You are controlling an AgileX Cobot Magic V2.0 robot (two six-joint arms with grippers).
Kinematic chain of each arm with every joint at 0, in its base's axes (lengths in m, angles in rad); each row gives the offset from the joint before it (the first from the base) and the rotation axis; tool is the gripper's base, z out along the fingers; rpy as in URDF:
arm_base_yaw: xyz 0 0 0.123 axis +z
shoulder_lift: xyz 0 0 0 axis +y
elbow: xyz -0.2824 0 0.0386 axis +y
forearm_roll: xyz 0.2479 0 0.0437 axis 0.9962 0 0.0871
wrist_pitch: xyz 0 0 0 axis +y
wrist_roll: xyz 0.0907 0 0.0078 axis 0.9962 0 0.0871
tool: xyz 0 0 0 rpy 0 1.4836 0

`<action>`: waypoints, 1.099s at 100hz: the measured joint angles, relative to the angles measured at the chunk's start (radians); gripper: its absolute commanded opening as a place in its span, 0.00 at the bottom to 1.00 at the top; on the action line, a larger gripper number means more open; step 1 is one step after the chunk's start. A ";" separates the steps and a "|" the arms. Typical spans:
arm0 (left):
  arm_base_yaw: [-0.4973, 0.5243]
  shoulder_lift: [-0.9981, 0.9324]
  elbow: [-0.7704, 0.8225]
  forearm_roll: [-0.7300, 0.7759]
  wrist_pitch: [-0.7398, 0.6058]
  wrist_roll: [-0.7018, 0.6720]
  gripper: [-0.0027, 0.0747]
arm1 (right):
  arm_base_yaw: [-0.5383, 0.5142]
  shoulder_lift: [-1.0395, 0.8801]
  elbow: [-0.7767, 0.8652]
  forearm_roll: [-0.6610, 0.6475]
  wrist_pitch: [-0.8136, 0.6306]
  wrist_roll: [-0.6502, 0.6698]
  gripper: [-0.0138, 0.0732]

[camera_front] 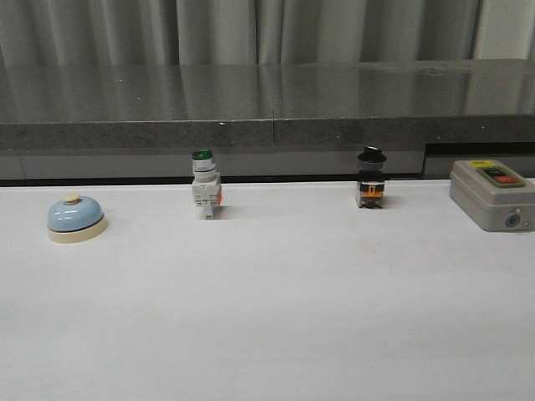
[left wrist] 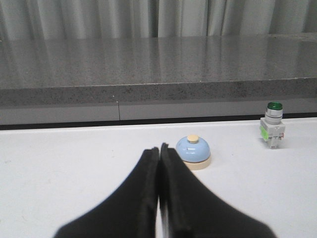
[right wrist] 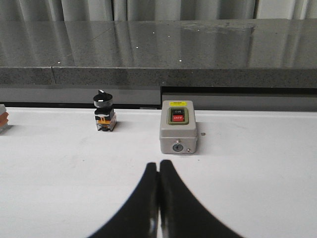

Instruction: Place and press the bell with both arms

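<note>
The bell (camera_front: 76, 219) is sitting upright on the white table (camera_front: 276, 317), its light-blue dome resting on the cream base and the cream button facing up. In the front view it is standing at the far left of a row of devices, and neither arm is showing there.

In the left wrist view the left gripper (left wrist: 159, 149) is held well above the table with its two black fingers (left wrist: 141, 193) pressed together, leaving only a hairline seam between them and holding nothing. The bell (left wrist: 193, 152) is lying just beyond the fingertips and slightly off to one side of them, apart from them and not touching. The green-capped switch (left wrist: 272, 125) is standing farther out on the same side, well apart from the fingers.

In the right wrist view the right gripper (right wrist: 159, 165) is showing the same condition: fingers (right wrist: 176, 208) closed against each other, nothing between them. The grey switch box (right wrist: 178, 126), carrying a dark rocker marked in red, is sitting just ahead of the fingertips, a little to one side, with bare table between. The black-knobbed switch (right wrist: 104, 113) is standing to the other side of the fingertips, farther off.

A dark stone ledge (camera_front: 267, 104) is running behind the whole row.
</note>
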 measured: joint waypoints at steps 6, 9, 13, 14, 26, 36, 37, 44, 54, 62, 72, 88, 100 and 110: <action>0.000 0.019 -0.029 -0.022 0.023 0.000 0.01 | 0.000 0.000 0.000 0.000 0.000 0.000 0.09; 0.000 0.043 -0.051 -0.031 0.029 0.000 0.01 | 0.000 0.000 0.000 0.000 0.000 0.000 0.09; 0.000 0.073 -0.090 -0.043 0.043 0.000 0.01 | 0.000 0.000 0.000 0.000 0.000 0.000 0.09; 0.000 0.087 -0.097 -0.043 0.046 0.000 0.01 | 0.000 0.000 0.000 0.000 0.000 0.000 0.09; 0.000 0.237 -0.254 -0.054 0.128 0.000 0.01 | 0.000 0.000 0.000 0.000 0.000 0.000 0.09; 0.000 0.381 -0.385 -0.056 0.212 0.000 0.01 | 0.000 0.000 0.000 0.000 0.000 0.000 0.09; 0.000 0.402 -0.394 -0.056 0.217 0.000 0.01 | 0.000 0.000 0.000 0.000 0.000 0.000 0.09; 0.000 0.504 -0.480 -0.056 0.262 0.000 0.01 | 0.000 0.000 0.000 0.000 0.000 0.000 0.09; 0.000 0.632 -0.589 -0.057 0.314 0.000 0.01 | 0.000 0.000 0.000 0.000 0.000 0.000 0.09; 0.000 0.724 -0.652 -0.057 0.342 0.000 0.01 | 0.000 0.000 0.000 0.000 0.000 0.000 0.09; 0.000 0.831 -0.711 -0.057 0.363 0.000 0.01 | 0.000 0.000 0.000 0.000 0.000 0.000 0.09; 0.000 0.961 -0.774 -0.058 0.375 0.000 0.02 | 0.000 0.000 0.000 0.000 0.000 0.000 0.09; 0.000 1.023 -0.808 -0.059 0.385 0.000 0.22 | 0.000 0.000 0.000 0.000 0.000 0.000 0.09; 0.000 1.047 -0.821 -0.061 0.399 0.000 0.58 | 0.000 0.000 0.000 0.000 0.000 0.000 0.09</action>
